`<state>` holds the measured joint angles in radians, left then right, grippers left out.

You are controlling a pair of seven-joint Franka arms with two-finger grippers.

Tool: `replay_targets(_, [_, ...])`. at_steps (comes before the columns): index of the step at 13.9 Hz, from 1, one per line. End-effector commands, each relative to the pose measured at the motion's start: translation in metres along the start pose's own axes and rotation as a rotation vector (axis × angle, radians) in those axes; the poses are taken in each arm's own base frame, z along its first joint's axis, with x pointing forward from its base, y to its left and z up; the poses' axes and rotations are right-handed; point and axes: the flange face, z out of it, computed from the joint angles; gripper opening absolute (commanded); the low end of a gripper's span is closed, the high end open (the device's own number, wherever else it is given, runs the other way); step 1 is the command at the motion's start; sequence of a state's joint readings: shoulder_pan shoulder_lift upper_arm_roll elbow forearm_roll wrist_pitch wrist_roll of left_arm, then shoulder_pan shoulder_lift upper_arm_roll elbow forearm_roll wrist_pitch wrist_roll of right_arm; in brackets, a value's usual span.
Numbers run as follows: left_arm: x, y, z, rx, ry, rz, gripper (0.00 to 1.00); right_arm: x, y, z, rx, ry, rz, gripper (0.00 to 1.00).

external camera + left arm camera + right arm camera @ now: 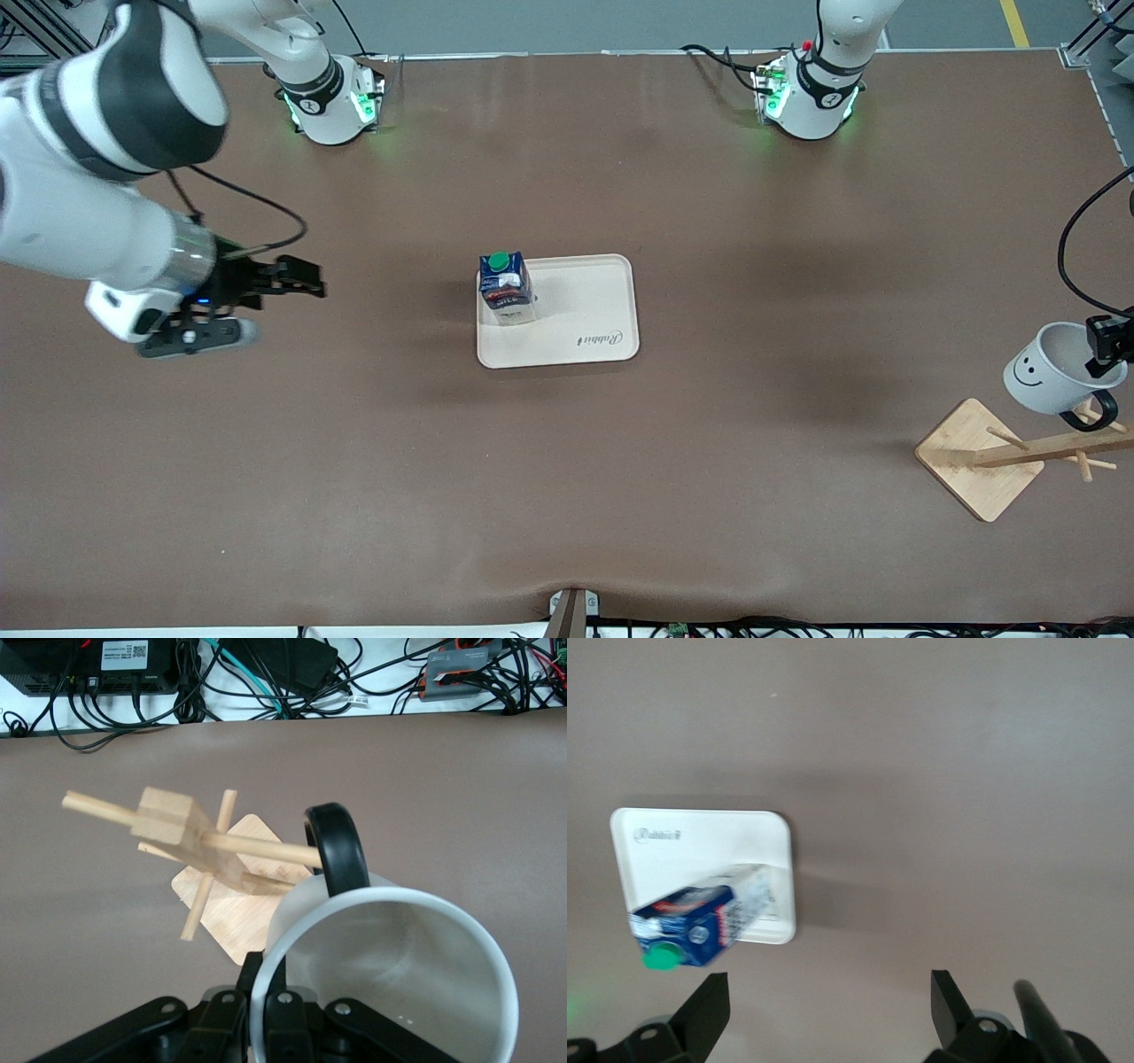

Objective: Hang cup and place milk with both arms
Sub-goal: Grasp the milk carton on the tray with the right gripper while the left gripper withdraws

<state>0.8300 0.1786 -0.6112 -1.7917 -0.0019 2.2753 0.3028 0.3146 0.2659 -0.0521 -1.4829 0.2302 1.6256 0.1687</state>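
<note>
The white cup (1050, 374) with a smiley face hangs tilted in the air over the wooden rack (1036, 450). My left gripper (1107, 347) is shut on its rim. In the left wrist view the gripper (266, 997) pinches the cup (399, 992), and the black handle (341, 850) is at the tip of a rack peg (266, 849). I cannot tell whether the peg is inside the loop. The milk (507, 288) stands upright on the tray (585, 306), at the corner toward the right arm's end. My right gripper (306, 279) is open and empty, up over bare table; the right wrist view (828, 1005) shows the milk (691, 926).
The rack's square wooden base (961, 447) sits near the left arm's end of the table, close to the table edge. The cream tray also shows in the right wrist view (700, 846). Cables and boxes (266, 673) lie past the table edge nearest the front camera.
</note>
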Motion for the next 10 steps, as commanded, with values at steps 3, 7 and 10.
replay_targets(3, [-0.013,-0.025,0.005,-0.011,0.000,-0.010,0.00,0.009,-0.089,0.068,-0.004,0.042,-0.001,1.00])
replay_targets(7, [-0.018,-0.045,0.026,-0.034,-0.003,-0.044,0.00,-0.008,-0.139,0.127,-0.040,-0.013,0.057,1.00])
replay_targets(10, [-0.013,-0.039,0.024,-0.035,0.005,-0.041,0.67,-0.016,-0.152,0.140,-0.051,-0.029,0.042,1.00])
